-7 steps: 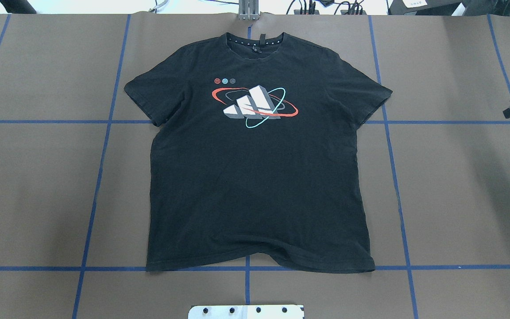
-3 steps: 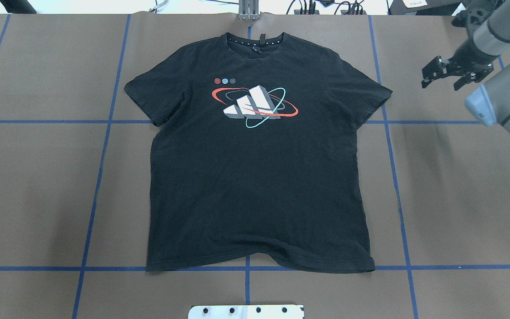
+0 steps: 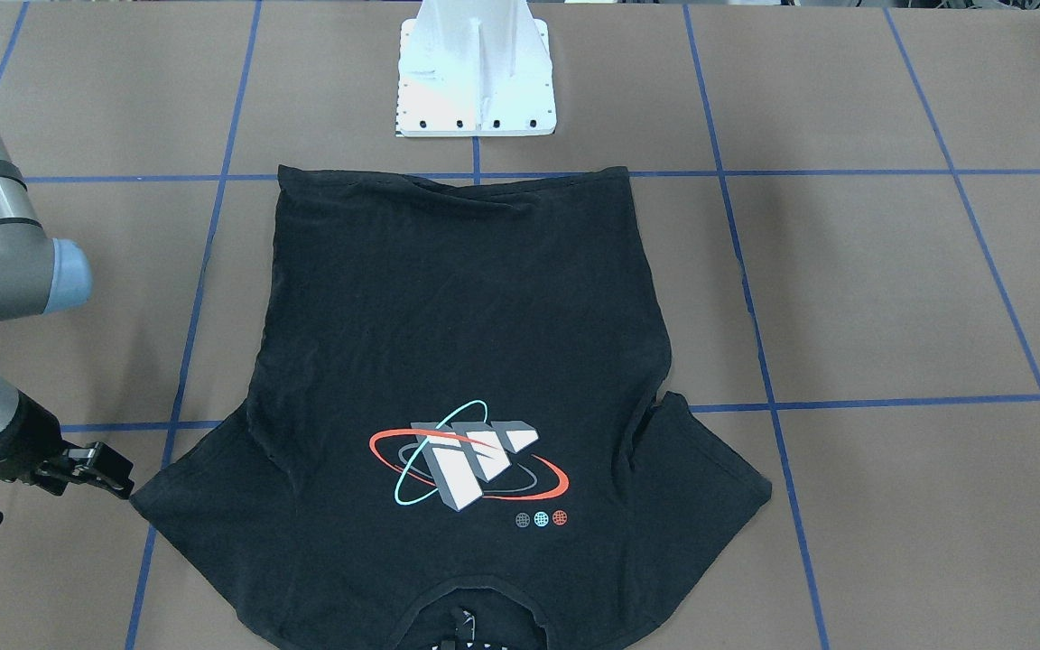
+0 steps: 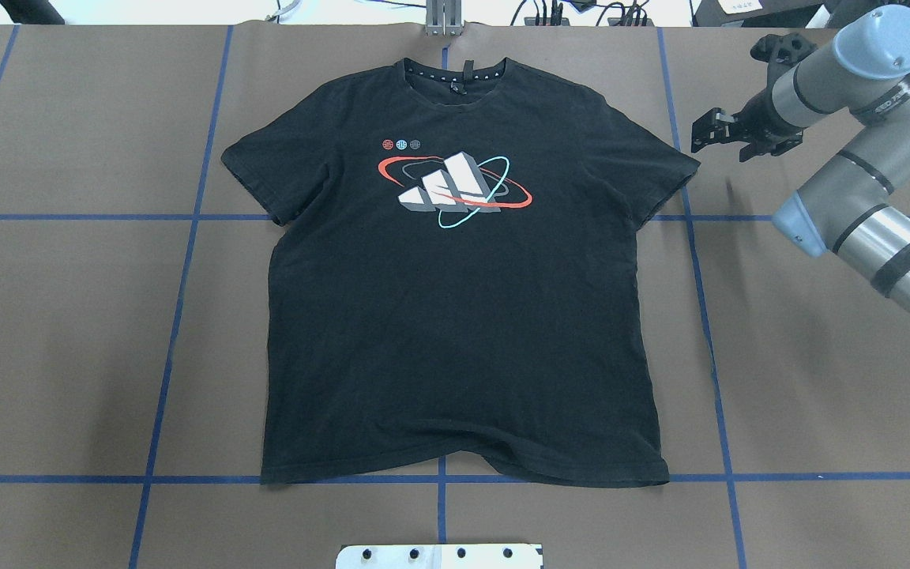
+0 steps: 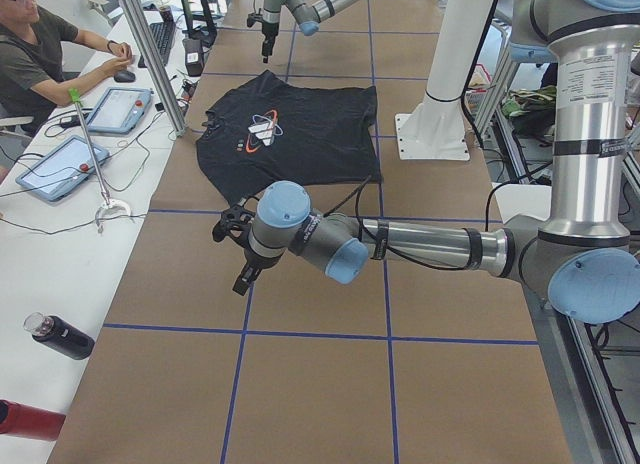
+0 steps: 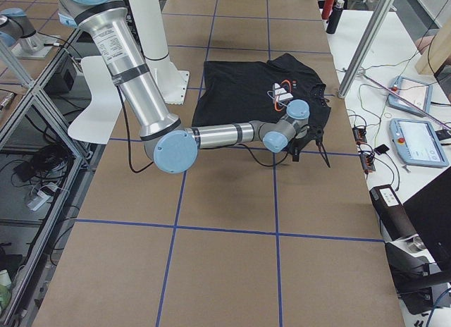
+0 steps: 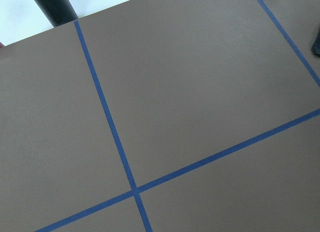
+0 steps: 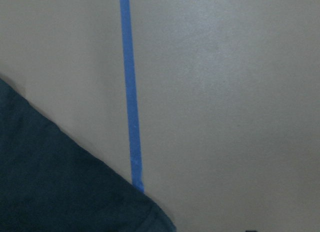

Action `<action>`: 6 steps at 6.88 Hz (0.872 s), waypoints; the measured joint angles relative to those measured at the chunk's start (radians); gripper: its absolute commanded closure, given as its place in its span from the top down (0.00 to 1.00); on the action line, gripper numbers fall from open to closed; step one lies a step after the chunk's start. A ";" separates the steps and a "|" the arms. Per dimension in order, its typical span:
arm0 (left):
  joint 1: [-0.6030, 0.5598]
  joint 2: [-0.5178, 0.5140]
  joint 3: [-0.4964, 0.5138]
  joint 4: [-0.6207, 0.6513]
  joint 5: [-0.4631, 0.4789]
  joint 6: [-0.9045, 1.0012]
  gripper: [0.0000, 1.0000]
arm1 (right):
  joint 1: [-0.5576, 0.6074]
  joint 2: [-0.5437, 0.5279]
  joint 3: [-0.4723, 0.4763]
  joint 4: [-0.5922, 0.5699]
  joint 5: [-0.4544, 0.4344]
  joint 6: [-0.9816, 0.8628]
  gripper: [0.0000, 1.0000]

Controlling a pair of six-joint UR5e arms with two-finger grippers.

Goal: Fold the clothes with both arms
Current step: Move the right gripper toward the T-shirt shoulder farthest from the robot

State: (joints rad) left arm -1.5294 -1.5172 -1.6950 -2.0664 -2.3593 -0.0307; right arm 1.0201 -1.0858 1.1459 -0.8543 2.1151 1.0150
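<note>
Sleeve of the black short-sleeved T-shirt (image 4: 455, 332) lies just beside your right black pincer (image 4: 700, 141), jaws apart. Left pincer (image 5: 238, 256): you cannot tell.

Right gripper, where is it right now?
In the overhead view the right gripper is on the right, just beside the T-shirt's sleeve tip.

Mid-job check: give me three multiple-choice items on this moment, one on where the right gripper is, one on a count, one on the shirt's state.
1. Where is the right gripper? A) over the collar B) just off a sleeve C) at the hem
2. How many small circles sit beside the chest graphic? A) two B) three C) five
3. The T-shirt is: A) flat, unfolded B) folded in half C) lifted

B: it hangs beside the sleeve's edge.
B: one red, one teal, one grey.
A: both sleeves lie spread out.
</note>
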 measured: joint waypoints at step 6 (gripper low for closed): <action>0.000 0.000 0.000 -0.001 0.000 0.000 1.00 | -0.061 0.030 -0.046 0.054 -0.119 0.120 0.16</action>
State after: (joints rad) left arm -1.5294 -1.5171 -1.6953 -2.0678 -2.3593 -0.0303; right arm 0.9595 -1.0555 1.0998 -0.8008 1.9963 1.1355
